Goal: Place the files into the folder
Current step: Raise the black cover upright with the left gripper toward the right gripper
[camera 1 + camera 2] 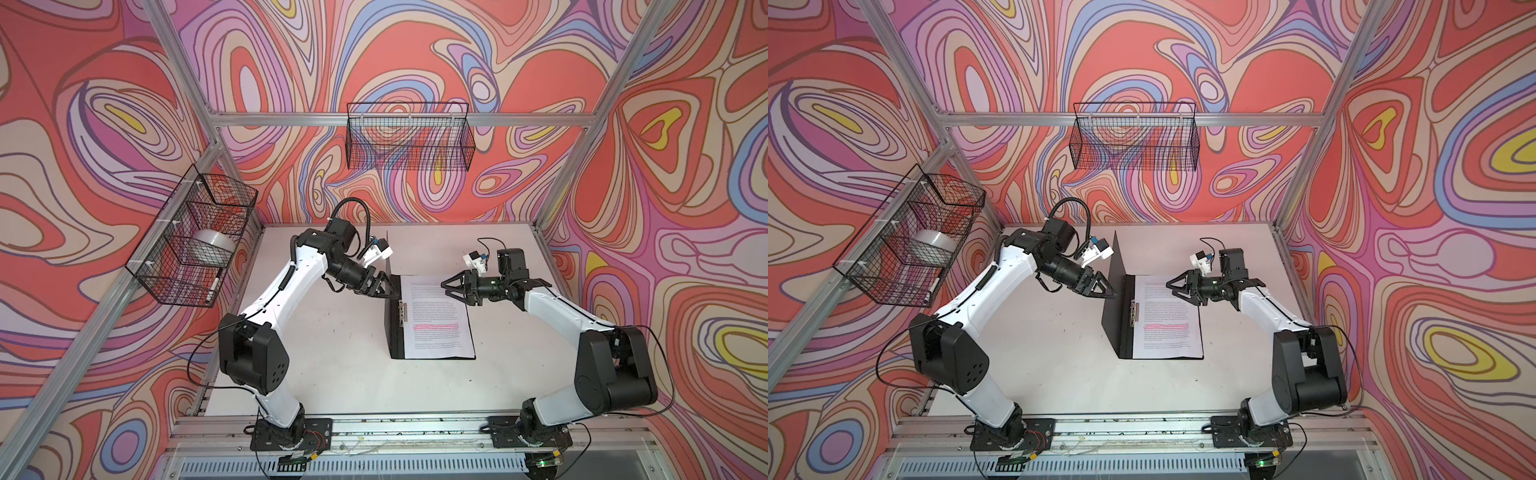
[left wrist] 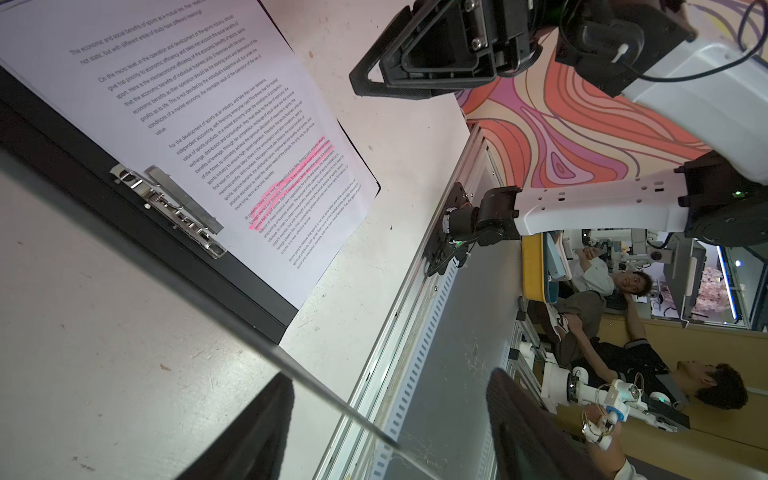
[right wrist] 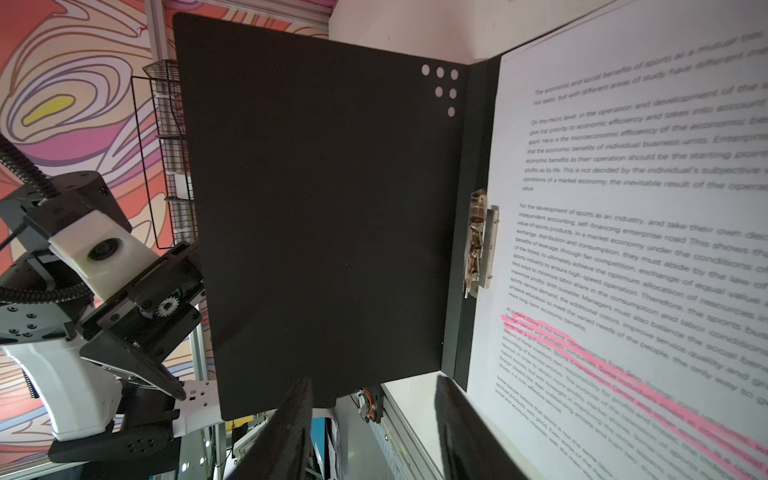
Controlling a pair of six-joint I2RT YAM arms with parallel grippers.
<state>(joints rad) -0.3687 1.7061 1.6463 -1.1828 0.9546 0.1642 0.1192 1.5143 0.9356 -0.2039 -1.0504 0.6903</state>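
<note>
The folder point(image 1: 395, 332) lies open in mid-table, black inside up, with a metal clip point(image 1: 402, 311) by the spine. Its cover point(image 1: 1115, 299) stands nearly upright; the black inner face fills the right wrist view point(image 3: 324, 208). The files point(image 1: 436, 316) lie flat on the folder's right half, white text sheets with pink highlighted lines point(image 2: 291, 187). My left gripper point(image 1: 386, 289) is open, and the cover's thin free edge point(image 2: 332, 399) passes between its fingers. My right gripper point(image 1: 445, 289) hovers open above the files' far right corner, nothing between its fingers point(image 3: 457, 415).
A long wire basket point(image 1: 409, 137) hangs on the back wall. A second wire basket point(image 1: 195, 237) on the left wall holds a round white object. An aluminium rail point(image 1: 374, 428) with both arm bases runs along the table's front edge.
</note>
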